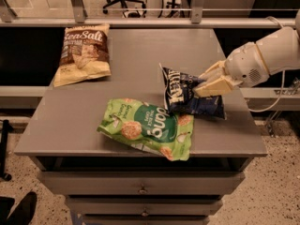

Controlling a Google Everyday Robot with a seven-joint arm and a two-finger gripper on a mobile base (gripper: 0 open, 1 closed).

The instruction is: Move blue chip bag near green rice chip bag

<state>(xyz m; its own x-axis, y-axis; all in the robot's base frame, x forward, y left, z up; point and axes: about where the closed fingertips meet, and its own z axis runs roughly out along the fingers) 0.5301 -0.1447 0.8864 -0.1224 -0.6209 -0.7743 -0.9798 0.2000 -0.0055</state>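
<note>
The blue chip bag (185, 95) is a small crinkled navy bag with white lettering. It rests on the grey table (154, 50) at the right, its lower edge touching the upper right corner of the green rice chip bag (147, 128). The green bag lies flat near the table's front edge. My gripper (207, 81) comes in from the right on a white arm, and its cream fingers (216, 86) are closed on the blue bag's upper middle. The bag's left corner sticks up.
A tan-and-brown "Sea Salt" bag (84, 53) lies at the table's back left. Drawers (140, 189) sit under the tabletop. A metal rail (140, 22) runs behind the table. The table's right edge is just below my gripper.
</note>
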